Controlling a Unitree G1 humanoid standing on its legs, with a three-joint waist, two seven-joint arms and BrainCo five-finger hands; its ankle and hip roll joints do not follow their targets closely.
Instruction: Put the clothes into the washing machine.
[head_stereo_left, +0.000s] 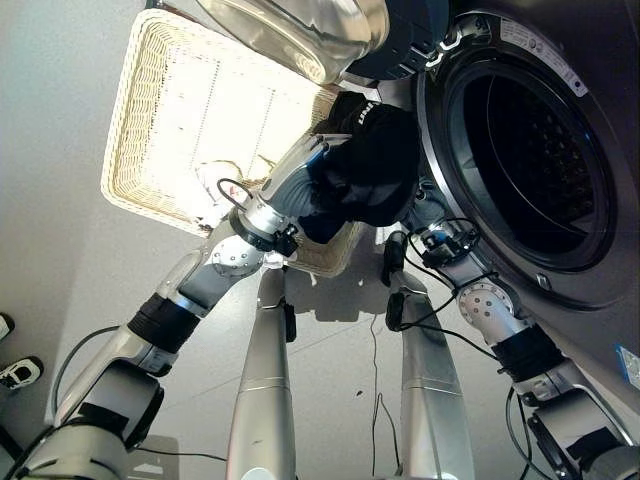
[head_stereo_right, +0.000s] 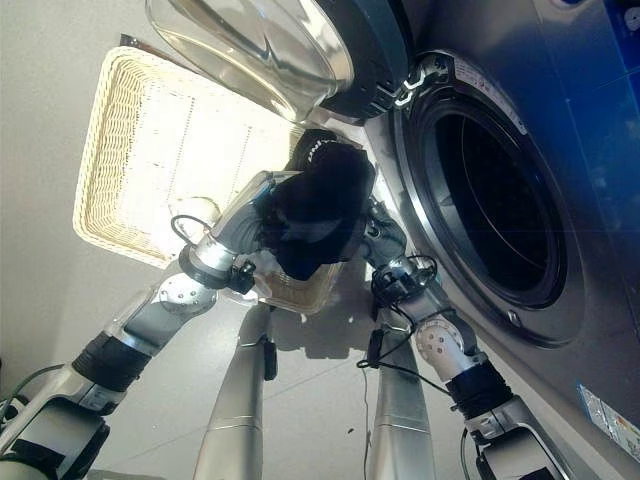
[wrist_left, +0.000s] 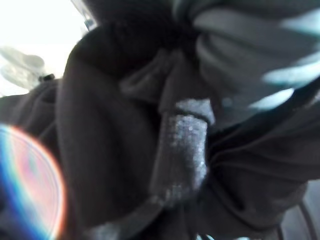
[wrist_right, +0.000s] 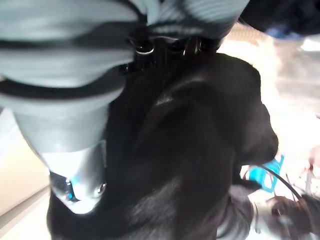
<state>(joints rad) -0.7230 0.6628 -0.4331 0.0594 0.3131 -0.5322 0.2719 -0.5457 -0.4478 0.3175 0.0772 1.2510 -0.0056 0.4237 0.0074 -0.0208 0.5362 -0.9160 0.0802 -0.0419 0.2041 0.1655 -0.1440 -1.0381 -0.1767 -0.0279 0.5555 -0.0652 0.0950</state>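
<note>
The left (wrist_left: 185, 145) hand clutches one bunched black garment (head_stereo_right: 318, 215) just beside the washing machine's open drum (head_stereo_right: 490, 215), above the wicker basket (head_stereo_right: 130, 150), ready for loading.

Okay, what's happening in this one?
The robot holds a bundle of black clothing up in its left hand, just in front of the washing machine. The machine's door is swung open and the drum opening faces the bundle, but the clothing is not inside yet. Behind the arms sits a wicker basket on the floor. How the fingers sit on the cloth is mostly hidden by the fabric.
</note>
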